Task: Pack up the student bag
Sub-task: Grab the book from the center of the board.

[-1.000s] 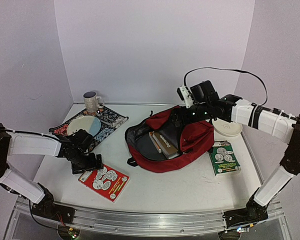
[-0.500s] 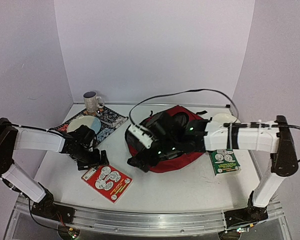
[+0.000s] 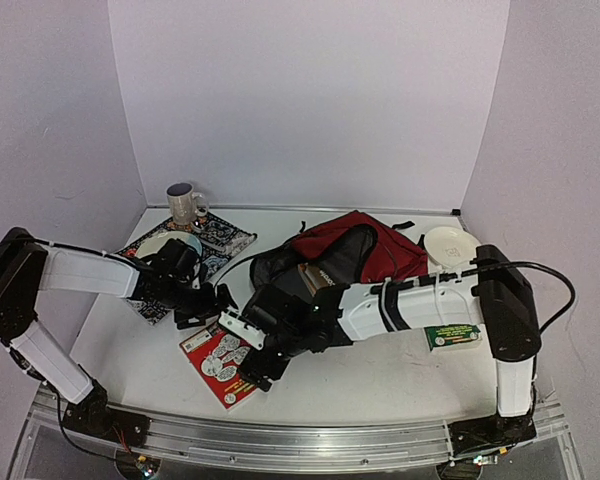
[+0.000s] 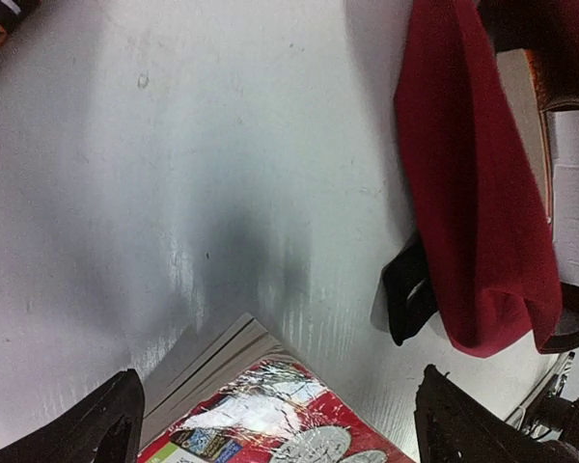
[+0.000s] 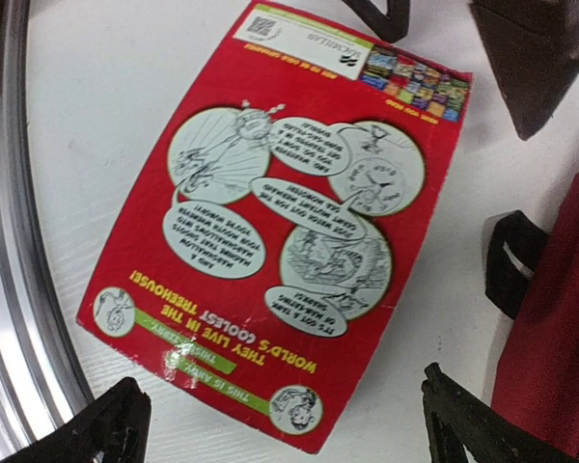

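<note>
Since one second earlier, the right arm has been swung away from the student bag (image 3: pixel 380 250) and stretched across to the near left of the surface (image 3: pixel 380 378). The right fingers (image 3: pixel 258 375) are now held low over the red book (image 3: pixel 218 355). The left fingers (image 3: pixel 220 298) have been brought inward to the far edge of the same book.

Both pairs of fingers are spread wide apart, and nothing is held by either. In the right wrist view, the red book (image 5: pixel 280 231) is seen lying flat on the surface with its printed cover upward, framed between the two dark fingertips (image 5: pixel 116 429). In the left wrist view, only a corner of the book (image 4: pixel 270 405) is seen between the fingertips (image 4: pixel 111 424), with the bag (image 4: pixel 473 193) to the right.

The student bag is laid on its side at the far centre-right of the surface. Its mouth is turned toward the left, and books (image 3: pixel 325 275) are visible inside. A green book (image 3: pixel 452 335) lies near the bag's right side, partly hidden by the right arm. A white plate (image 3: pixel 450 245) sits beside the bag at the far right. A mug (image 3: pixel 185 205) stands on the patterned mat (image 3: pixel 220 240) at the far left.
</note>
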Controlling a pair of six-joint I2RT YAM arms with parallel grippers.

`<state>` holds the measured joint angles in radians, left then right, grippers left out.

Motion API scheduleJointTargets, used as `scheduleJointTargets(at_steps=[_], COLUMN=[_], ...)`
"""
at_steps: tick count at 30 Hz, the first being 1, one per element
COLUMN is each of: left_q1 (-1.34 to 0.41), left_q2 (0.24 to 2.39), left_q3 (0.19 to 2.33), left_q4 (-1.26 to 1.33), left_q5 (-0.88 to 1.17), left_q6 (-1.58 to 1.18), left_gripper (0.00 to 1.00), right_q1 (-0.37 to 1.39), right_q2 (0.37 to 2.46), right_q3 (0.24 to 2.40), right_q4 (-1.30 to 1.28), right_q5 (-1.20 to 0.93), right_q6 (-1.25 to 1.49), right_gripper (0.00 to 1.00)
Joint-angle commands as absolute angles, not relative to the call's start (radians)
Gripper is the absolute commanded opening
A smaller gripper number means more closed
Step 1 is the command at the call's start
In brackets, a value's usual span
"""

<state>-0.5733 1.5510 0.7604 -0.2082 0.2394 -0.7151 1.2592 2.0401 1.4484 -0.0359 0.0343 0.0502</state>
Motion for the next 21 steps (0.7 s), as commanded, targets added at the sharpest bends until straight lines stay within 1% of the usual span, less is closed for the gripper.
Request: scheduleJointTargets(at_steps=[1,4,7,11,15,21], left_q1=[-0.574,-0.574,-0.574,-0.575,-0.58,-0.603], left_q2=[1.438,1.381,1.329,1.281,1.247,1.23], left_q3=[0.788,0.758,0.72,0.66,0.6,0.55], left_q4=[-0.257,-0.341,-0.396,-0.417,-0.419,-0.418], left_q5=[0.112,0.035,0.016,0.077,0.136,0.19], left_q6=[-0.728,-0.738,-0.755,-0.776,-0.804,-0.826], left_gripper=[0.99,0.99,0.98,0.95,0.88,0.82], right_q1=[1.203,1.179,1.148,1.131,1.119,1.101], right_q2=[2.048,2.063,2.089,2.121,2.165,2.229], right_q3=[1.498,1.51,1.522,1.552,1.59,1.623], right_q4=[-0.048,-0.051,-0.051,-0.053,-0.061,-0.07], right_q5=[-0.026,-0.091,-0.157,-0.213,-0.254,-0.271], right_q6=[0.151,0.201,0.247,0.271,0.295,0.316], right_gripper=[0.98,0.97,0.93,0.82,0.73,0.67])
